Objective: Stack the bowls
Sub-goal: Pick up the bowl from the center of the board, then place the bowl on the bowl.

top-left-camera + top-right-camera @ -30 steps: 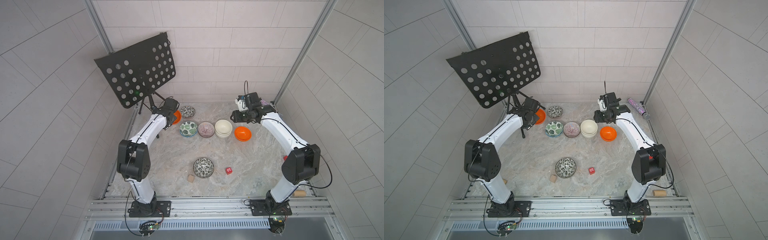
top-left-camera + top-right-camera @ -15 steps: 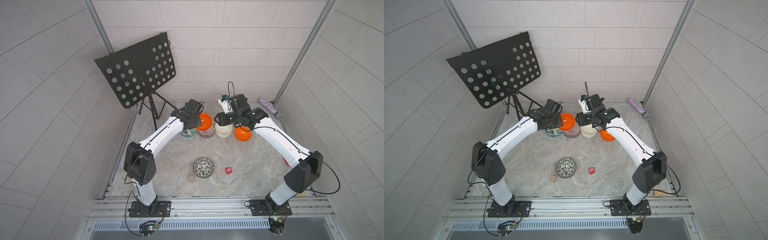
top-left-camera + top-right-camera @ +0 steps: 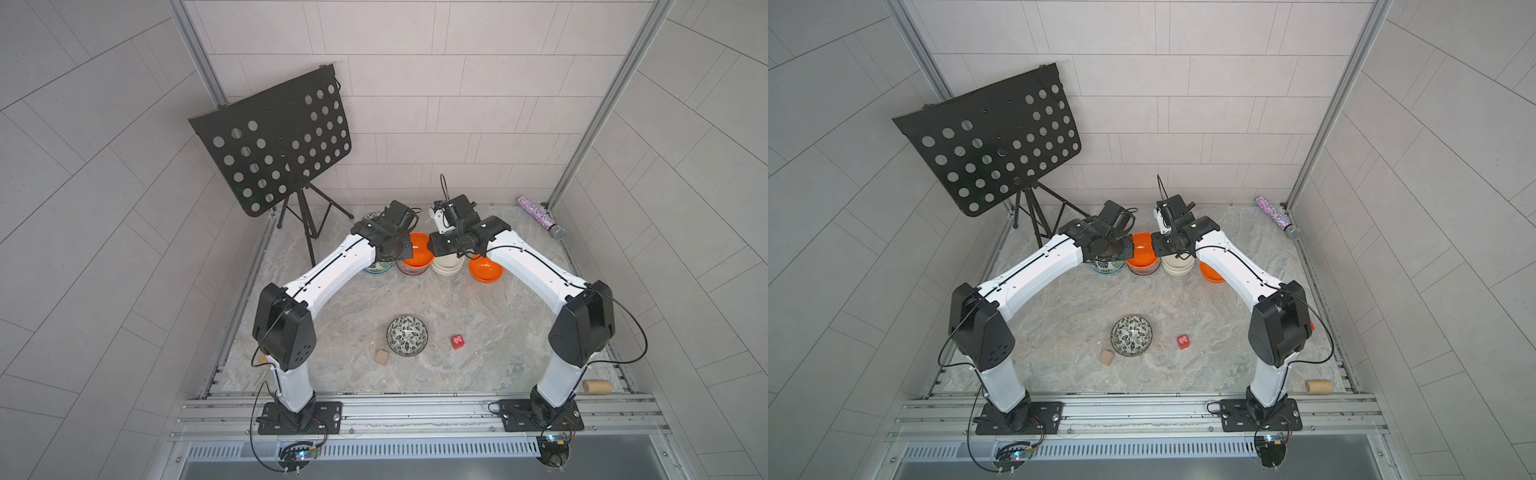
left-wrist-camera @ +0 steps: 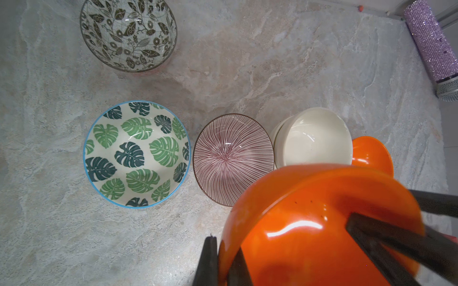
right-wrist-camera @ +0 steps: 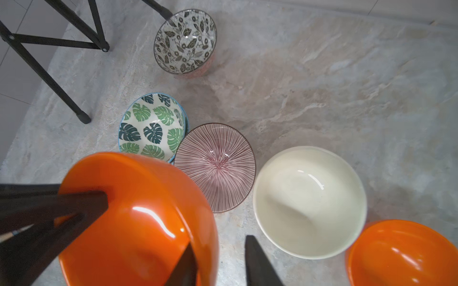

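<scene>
An orange bowl (image 3: 417, 249) (image 4: 322, 222) hangs above the purple striped bowl (image 5: 215, 166). My left gripper (image 4: 224, 245) is shut on its rim. My right gripper (image 5: 220, 241) straddles the opposite rim, one finger inside the bowl and the other outside with a gap, so it is open. On the table in a row stand a green-leaf bowl (image 4: 137, 153), the purple one, a cream bowl stack (image 5: 309, 200) and another orange bowl (image 5: 401, 252). One black-and-white leaf bowl (image 4: 128, 34) sits at the back, another (image 3: 407, 336) near the front.
A black music stand (image 3: 278, 153) stands at the back left, its legs on the table. A red cube (image 3: 457, 340) and a wooden block (image 3: 381, 357) lie beside the front bowl. A glitter tube (image 3: 540, 216) lies back right, a wooden cylinder (image 3: 597, 386) front right.
My left arm carried the orange bowl from the back left to above the row of bowls. My right arm swung left to meet it and its jaws narrowed around the rim.
</scene>
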Robot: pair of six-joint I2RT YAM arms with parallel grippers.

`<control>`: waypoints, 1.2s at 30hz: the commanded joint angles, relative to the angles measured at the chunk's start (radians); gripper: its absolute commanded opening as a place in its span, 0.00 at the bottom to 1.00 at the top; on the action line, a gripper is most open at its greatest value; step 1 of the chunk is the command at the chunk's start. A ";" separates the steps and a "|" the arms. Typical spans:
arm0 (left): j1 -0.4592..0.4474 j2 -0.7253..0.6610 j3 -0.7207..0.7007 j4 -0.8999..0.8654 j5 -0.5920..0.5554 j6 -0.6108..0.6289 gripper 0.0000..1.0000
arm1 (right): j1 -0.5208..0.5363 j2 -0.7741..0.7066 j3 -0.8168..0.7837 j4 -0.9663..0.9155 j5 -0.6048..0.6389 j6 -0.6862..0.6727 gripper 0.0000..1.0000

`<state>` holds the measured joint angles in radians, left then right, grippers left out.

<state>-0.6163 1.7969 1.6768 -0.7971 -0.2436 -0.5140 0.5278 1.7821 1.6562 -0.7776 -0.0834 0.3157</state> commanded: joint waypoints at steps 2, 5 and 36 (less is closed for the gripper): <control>-0.019 0.026 0.036 -0.009 0.032 0.025 0.00 | -0.006 0.006 0.024 -0.033 0.025 -0.001 0.15; -0.020 0.037 0.037 0.000 0.051 0.031 0.21 | -0.011 -0.001 0.018 -0.049 0.018 -0.005 0.06; 0.042 -0.166 -0.063 0.083 -0.181 0.109 1.00 | -0.546 -0.040 -0.208 -0.124 0.007 -0.066 0.06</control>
<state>-0.5743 1.6363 1.6218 -0.7052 -0.4168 -0.4141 -0.0238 1.7115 1.4124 -0.9291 -0.0895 0.2539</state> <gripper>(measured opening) 0.999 0.106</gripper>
